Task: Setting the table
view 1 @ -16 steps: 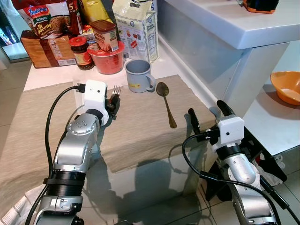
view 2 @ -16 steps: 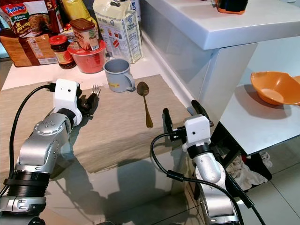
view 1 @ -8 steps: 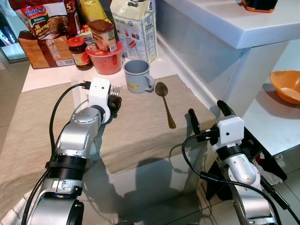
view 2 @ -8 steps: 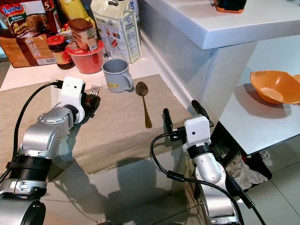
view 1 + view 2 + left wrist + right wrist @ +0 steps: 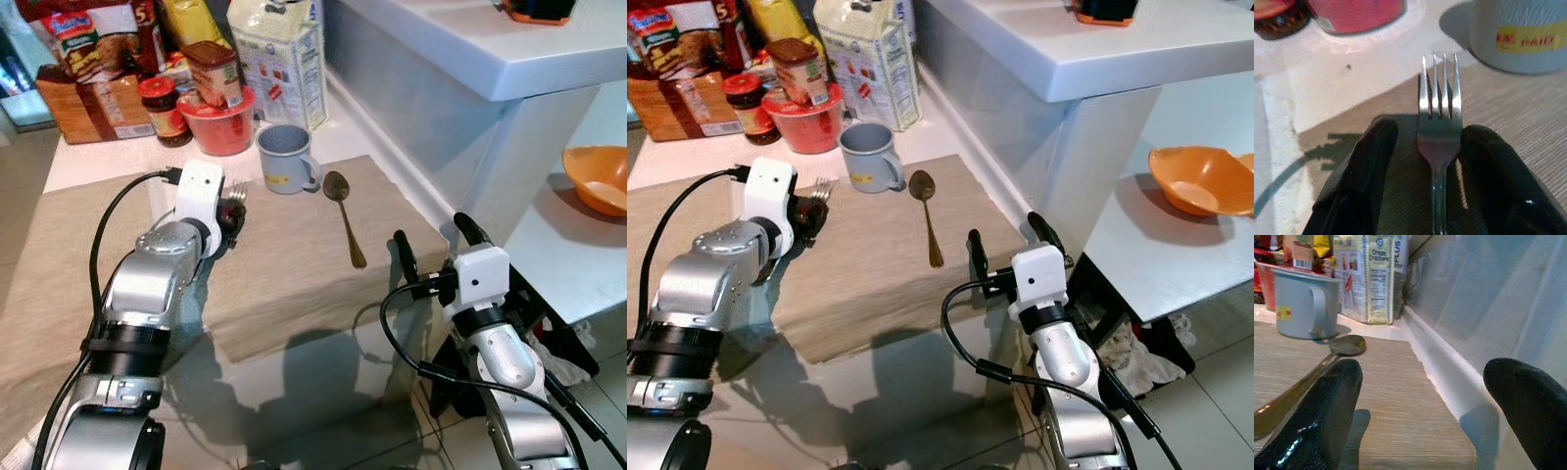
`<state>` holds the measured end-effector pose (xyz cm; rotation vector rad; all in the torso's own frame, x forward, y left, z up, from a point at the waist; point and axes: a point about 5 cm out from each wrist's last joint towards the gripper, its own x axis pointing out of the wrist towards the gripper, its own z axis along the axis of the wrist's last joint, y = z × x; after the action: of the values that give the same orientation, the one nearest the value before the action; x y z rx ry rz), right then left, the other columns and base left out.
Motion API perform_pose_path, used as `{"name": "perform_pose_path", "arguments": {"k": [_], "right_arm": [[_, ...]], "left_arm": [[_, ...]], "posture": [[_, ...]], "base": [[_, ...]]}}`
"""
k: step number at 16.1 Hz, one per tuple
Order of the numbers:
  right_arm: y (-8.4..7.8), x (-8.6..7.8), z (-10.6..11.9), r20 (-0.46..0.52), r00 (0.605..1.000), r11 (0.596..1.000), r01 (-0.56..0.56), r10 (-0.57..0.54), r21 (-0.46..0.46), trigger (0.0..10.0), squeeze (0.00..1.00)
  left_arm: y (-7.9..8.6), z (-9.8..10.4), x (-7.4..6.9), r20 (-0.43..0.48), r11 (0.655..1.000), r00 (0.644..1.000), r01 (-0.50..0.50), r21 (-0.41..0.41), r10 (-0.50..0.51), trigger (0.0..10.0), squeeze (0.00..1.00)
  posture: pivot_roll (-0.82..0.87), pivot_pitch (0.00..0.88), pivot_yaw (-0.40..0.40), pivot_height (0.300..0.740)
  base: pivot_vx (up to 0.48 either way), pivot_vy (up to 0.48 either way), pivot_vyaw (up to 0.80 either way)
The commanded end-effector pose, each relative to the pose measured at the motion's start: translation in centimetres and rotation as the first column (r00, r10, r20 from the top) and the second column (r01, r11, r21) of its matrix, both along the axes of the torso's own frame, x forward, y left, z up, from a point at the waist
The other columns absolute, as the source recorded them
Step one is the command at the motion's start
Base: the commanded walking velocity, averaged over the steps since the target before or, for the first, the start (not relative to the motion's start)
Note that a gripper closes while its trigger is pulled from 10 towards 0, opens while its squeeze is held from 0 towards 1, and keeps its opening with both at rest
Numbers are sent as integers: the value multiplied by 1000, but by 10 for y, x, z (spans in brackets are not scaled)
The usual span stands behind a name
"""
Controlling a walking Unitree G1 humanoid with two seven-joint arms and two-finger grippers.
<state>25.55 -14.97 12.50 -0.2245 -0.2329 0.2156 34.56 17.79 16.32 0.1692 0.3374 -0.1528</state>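
Observation:
A silver fork (image 5: 1440, 112) lies on the beige placemat (image 5: 284, 264) near its back edge, tines towards the red bowl. My left gripper (image 5: 230, 211) is low over the mat and open, one black finger (image 5: 1371, 161) on each side of the fork's neck with a narrow gap on one side. A bronze spoon (image 5: 345, 220) lies on the mat to the right of a grey mug (image 5: 284, 157). My right gripper (image 5: 429, 230) stands open at the mat's front right corner, holding nothing.
Behind the mat stand a red bowl with a can in it (image 5: 223, 125), a jar (image 5: 157, 110), a cracker carton (image 5: 276, 59) and food packets. A white counter (image 5: 460, 39) rises on the right. An orange bowl (image 5: 600, 181) sits on a lower white surface.
My left forearm has swung a little to the left, and the gripper stays low over the fork. The right arm, mug and spoon have not moved.

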Motion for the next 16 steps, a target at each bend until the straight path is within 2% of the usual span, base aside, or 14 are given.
{"name": "perform_pose_path", "arguments": {"k": [1, 3, 6, 12, 13, 16], "right_arm": [[1, 0, 2, 3, 1000, 1000, -5, 5, -4, 10000, 0], [1, 1, 2, 4, 1000, 1000, -7, 7, -4, 10000, 0], [1, 0, 2, 4, 1000, 1000, -7, 7, -4, 10000, 0], [1, 1, 3, 6, 1000, 1000, -6, 6, -6, 10000, 0], [1, 1, 3, 6, 1000, 1000, -7, 7, -7, 10000, 0], [1, 1, 4, 8, 1000, 1000, -7, 7, -8, 10000, 0]], "left_arm": [[1, 7, -1, 33, 1000, 999, 5, 13, -6, 10000, 0], [-1, 3, -5, -1, 999, 1000, 11, 30, -11, 10000, 0], [-5, -6, -10, -81, 1000, 997, 9, -20, -11, 10000, 0], [-5, -17, -10, -151, 999, 988, 12, -34, -17, 10000, 0], [-7, -25, -11, -177, 999, 983, 36, -39, -42, 0, 0], [-12, -36, -14, -232, 995, 970, 56, -87, -75, 0, 0]], "posture": [[-89, 0, 63, 740], [-89, 0, 63, 740], [-91, 0, 65, 740], [-94, 0, 64, 740], [-94, 0, 65, 740], [-97, 0, 67, 740]], "base": [[0, 0, 0], [0, 0, 0], [0, 0, 0], [0, 0, 0], [0, 0, 0], [0, 0, 0]]}}
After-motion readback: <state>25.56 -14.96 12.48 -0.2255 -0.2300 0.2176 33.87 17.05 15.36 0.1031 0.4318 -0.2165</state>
